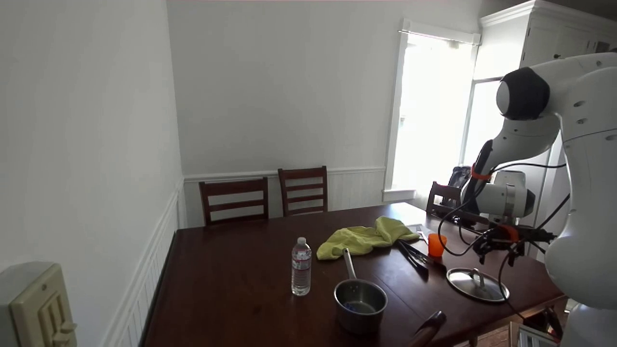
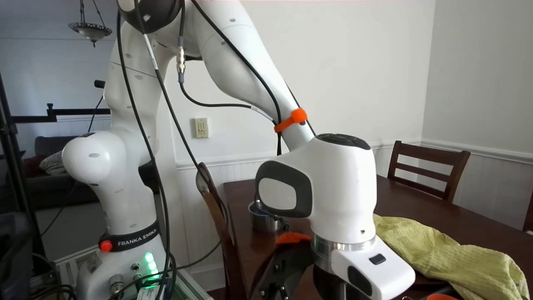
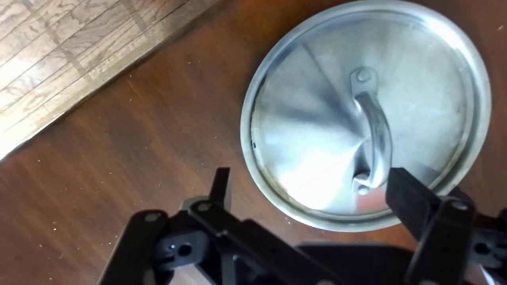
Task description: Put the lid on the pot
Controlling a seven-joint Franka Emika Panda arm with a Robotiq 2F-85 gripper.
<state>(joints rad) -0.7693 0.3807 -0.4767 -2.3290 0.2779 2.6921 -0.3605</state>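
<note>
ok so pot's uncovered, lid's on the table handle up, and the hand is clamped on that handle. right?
Not quite: the hand isn't clamped on the handle. The wrist view shows its jaws spread wide with nothing gripped. The rest stands: pot uncovered, lid on the table, handle up.

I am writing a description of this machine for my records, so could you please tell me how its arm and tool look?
The arm is white and rounded, with black-and-grey joint caps and a black base band lettered FRANKA EMIKA. Black cables run along it, some under an orange strap. The tool is mostly black, with angular, jointed fingers.
</note>
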